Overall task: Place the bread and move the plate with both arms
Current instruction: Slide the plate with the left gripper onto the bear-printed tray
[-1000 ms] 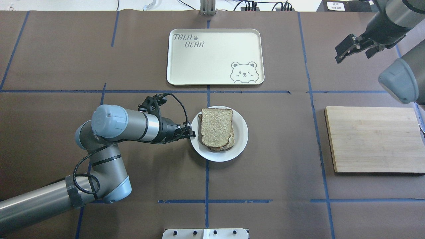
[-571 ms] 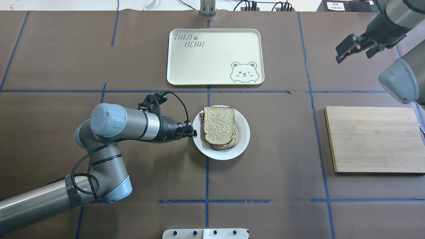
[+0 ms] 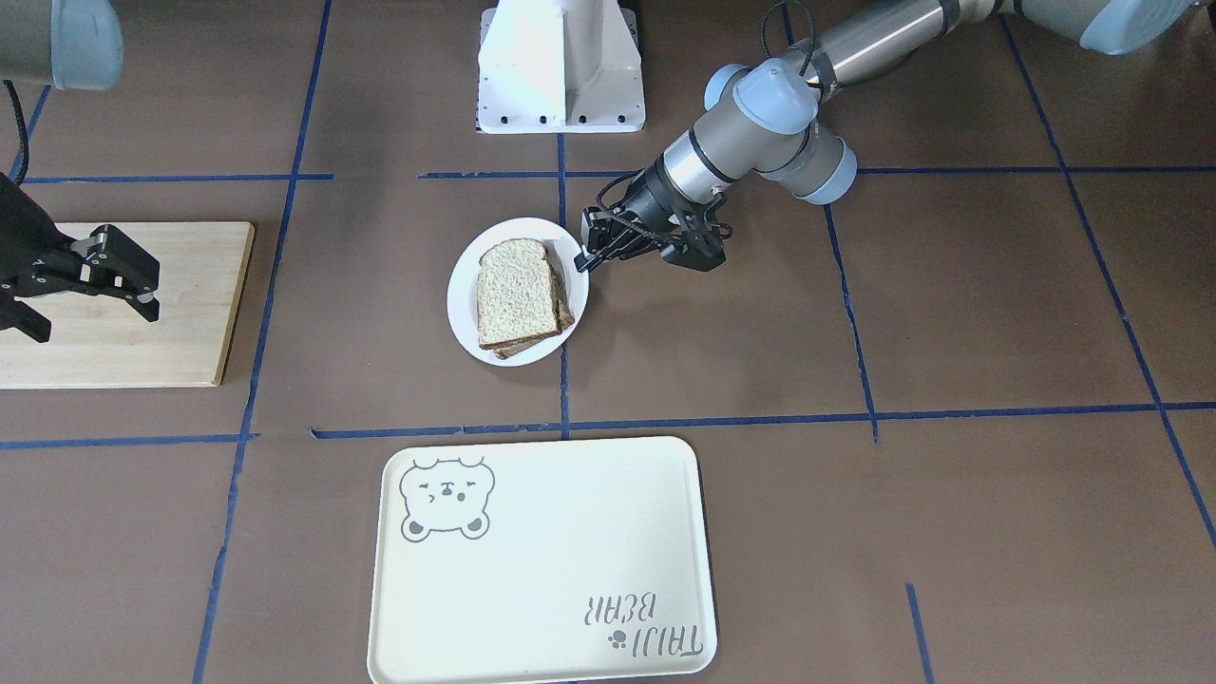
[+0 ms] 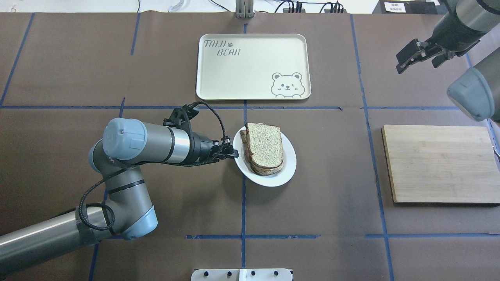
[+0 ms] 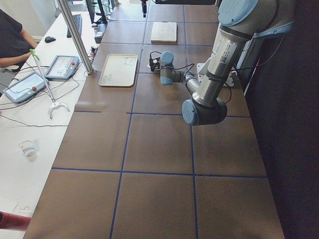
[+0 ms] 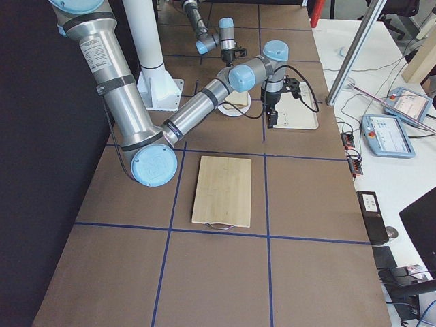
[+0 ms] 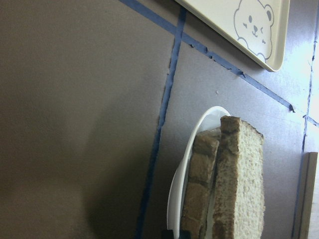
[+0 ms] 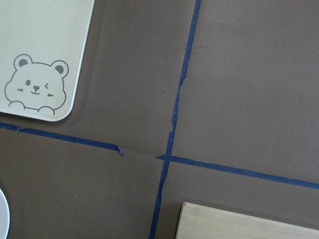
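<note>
The small white plate carries two stacked slices of bread near the table's centre. My left gripper is shut on the plate's rim on the robot's left side. The plate looks tilted and raised, with a shadow under it. The left wrist view shows the plate rim and the bread edge-on. My right gripper hangs open and holds nothing, high at the far right, well away from the plate.
A cream tray with a bear drawing lies beyond the plate, just across a blue tape line. A wooden board lies at the robot's right. The white pedestal stands at the robot's side.
My left gripper has lifted the rim of the plate with the bread, barely moving it across the table, and the plate now looks more tilted. The right gripper has not moved.
</note>
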You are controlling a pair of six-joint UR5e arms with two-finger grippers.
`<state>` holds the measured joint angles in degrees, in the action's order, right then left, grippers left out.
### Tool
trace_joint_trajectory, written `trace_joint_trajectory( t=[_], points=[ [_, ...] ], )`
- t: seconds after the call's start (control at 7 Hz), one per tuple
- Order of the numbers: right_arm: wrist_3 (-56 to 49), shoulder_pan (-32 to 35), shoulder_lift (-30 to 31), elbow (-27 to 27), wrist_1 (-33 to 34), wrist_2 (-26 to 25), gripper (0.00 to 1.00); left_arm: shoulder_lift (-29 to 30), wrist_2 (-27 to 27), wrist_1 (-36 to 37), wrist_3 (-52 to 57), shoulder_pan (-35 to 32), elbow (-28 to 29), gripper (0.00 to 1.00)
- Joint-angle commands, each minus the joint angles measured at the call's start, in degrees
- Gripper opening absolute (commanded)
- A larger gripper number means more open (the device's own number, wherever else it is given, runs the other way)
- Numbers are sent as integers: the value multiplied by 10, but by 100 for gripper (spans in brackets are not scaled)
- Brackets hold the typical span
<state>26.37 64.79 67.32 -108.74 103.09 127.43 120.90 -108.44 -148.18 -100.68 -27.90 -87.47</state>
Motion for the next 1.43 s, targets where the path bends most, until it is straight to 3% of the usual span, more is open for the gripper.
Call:
trace_joint_trajectory(
  t=[0.0,0.43,0.57,1.0,1.29],
  points=[
    [0,0,3,-2,-2,5,100,0,2,-31,-48,-1,-7,2],
    [0,1,2,-3,-3,4,100,0,7,-81,-65,-1,-1,0],
    [0,3,2,-4,-3,5,100,0,33,-120,-85,-1,5,0],
    [-1,15,6,-7,-1,6,100,17,146,-296,-133,5,91,0],
    [-4,22,13,-8,-3,8,100,71,234,-318,-157,13,157,0]
  ],
)
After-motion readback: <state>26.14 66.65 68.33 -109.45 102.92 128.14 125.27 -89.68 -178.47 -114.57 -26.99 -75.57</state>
